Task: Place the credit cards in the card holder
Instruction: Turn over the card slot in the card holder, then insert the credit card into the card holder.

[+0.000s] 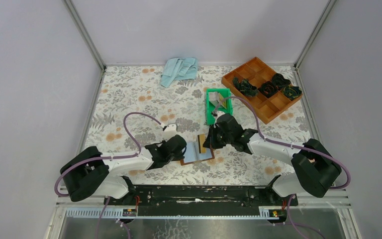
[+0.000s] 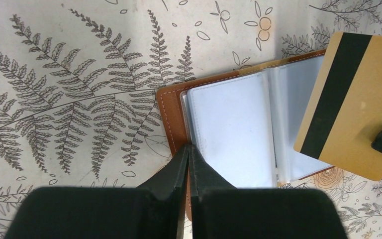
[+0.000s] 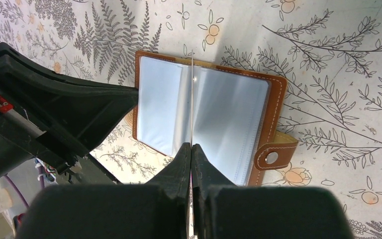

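The brown leather card holder (image 1: 197,155) lies open on the floral table, its clear sleeves up (image 2: 229,124) (image 3: 224,109). Its snap tab (image 3: 273,157) sticks out on one side. My left gripper (image 1: 181,149) (image 2: 188,148) is shut on the holder's leather edge. My right gripper (image 1: 210,142) (image 3: 191,147) is shut on a gold-tan credit card with a dark stripe (image 2: 353,104). It holds the card over the sleeves, edge-on in the right wrist view (image 3: 191,99). More cards (image 1: 222,102) stand in the green bin.
The green plastic bin (image 1: 210,110) stands just behind the right gripper. An orange-brown wooden compartment tray (image 1: 258,104) with dark items is at the back right. A light blue cloth (image 1: 179,69) lies at the back.
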Robot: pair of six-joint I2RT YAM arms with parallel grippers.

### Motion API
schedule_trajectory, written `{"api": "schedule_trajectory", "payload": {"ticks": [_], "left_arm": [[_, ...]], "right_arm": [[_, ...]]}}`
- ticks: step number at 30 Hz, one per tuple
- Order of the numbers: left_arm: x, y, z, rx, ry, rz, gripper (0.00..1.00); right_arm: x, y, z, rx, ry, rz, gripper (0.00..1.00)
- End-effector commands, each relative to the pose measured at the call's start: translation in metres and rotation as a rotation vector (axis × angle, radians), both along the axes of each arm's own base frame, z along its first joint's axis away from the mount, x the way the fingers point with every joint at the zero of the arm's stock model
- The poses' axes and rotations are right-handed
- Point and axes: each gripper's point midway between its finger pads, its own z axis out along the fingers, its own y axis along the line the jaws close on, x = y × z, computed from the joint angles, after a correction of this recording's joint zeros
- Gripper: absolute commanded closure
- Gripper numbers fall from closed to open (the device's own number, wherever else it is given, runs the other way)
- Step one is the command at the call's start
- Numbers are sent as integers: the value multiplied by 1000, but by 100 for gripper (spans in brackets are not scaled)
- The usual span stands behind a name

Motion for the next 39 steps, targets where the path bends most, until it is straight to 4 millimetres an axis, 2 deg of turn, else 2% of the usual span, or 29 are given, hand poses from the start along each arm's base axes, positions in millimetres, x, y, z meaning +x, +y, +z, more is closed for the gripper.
{"api": "schedule_trajectory", "payload": {"ticks": [1,24,39], "left_arm": [[-16,29,-17,123,48,4,92],[-16,27,-29,134,61,-5,95],[-19,30,-35,149,74,-9,96]], "right_arm": [[2,7,4,23,-24,13,100],[-21,21,-2,144,86,62,100],[-23,19,-1,157,94,41,100]]}}
